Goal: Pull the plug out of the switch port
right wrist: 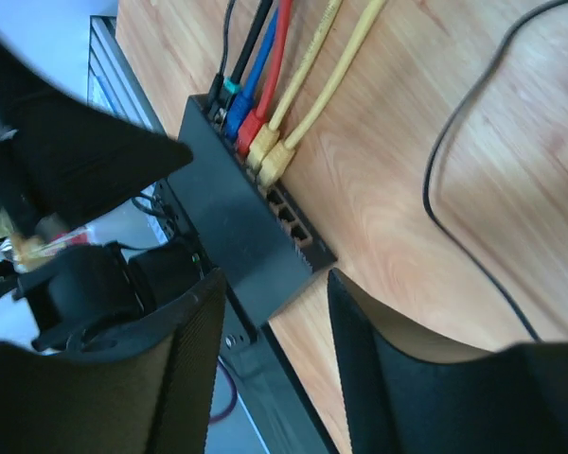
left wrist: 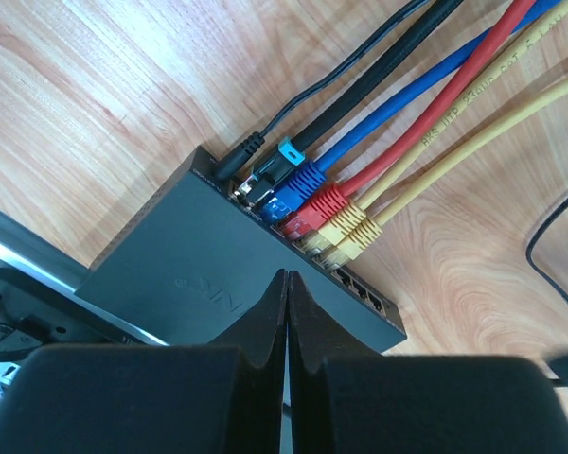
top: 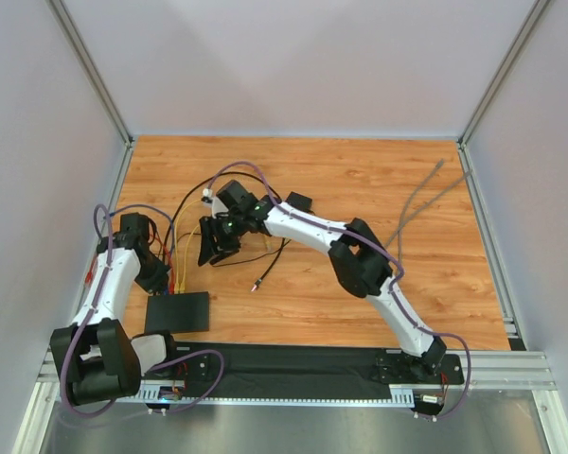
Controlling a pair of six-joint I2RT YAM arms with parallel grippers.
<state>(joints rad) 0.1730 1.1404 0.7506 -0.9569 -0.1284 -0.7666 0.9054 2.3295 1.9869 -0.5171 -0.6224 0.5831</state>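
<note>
Six cords (left wrist: pixel 426 104) sit plugged in a row along the far edge of the switch port (left wrist: pixel 189 274), which lies flat on the bench (left wrist: pixel 95 85) just beyond the left fingers (left wrist: pixel 275 317). These are pressed together. The right fingers (right wrist: pixel 201 326) stand apart and empty, with the switch port's corner showing between them and the yellow plugs (right wrist: pixel 270 156) farther off.

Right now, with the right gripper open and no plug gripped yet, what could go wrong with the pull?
The blue plug, red plug and yellow plugs sit packed side by side in the switch port; the open right gripper could pinch two at once.
The left gripper is shut over it, and I cannot tell whether it presses down; a pull might drag the switch port along.
The thin black cord on the wood could snag.
</note>
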